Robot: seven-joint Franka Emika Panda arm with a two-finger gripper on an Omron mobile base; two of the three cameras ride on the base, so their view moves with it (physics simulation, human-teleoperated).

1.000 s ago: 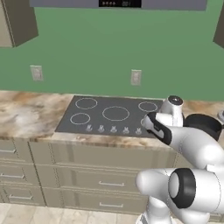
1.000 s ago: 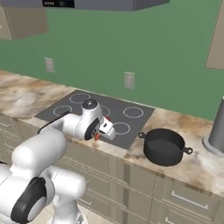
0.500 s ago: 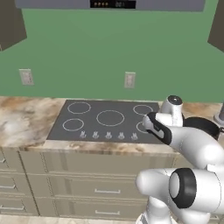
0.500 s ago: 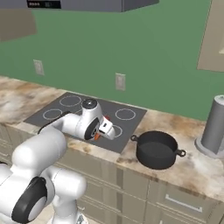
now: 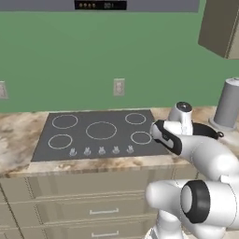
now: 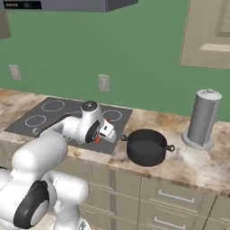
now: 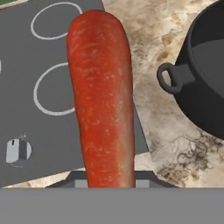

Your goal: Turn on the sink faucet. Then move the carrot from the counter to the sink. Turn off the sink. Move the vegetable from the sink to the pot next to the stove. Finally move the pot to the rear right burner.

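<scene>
My gripper (image 6: 103, 135) is shut on the carrot (image 7: 103, 100), a slim orange-red root that fills the middle of the hand view; a bit of the carrot (image 6: 96, 140) peeks out under the hand. The hand hovers over the stove's (image 6: 45, 114) right front corner. The black two-handled pot (image 6: 146, 146) stands upright on the counter (image 6: 197, 164) just right of the stove, a little right of my gripper; the pot (image 7: 205, 65) shows at the right in the hand view. The rear right burner (image 5: 135, 118) is bare. Sink and faucet are out of view.
A tall grey cylinder (image 6: 204, 119) on a round foot stands on the counter behind and right of the pot. A row of small knobs (image 5: 100, 150) lines the stove's front edge. Drawers run below the counter, and a wall cabinet (image 5: 219, 25) hangs at upper right.
The whole picture has shifted left: the base has driven right, so pot and grey cylinder sit closer. The arm keeps its pose, carrot still held.
</scene>
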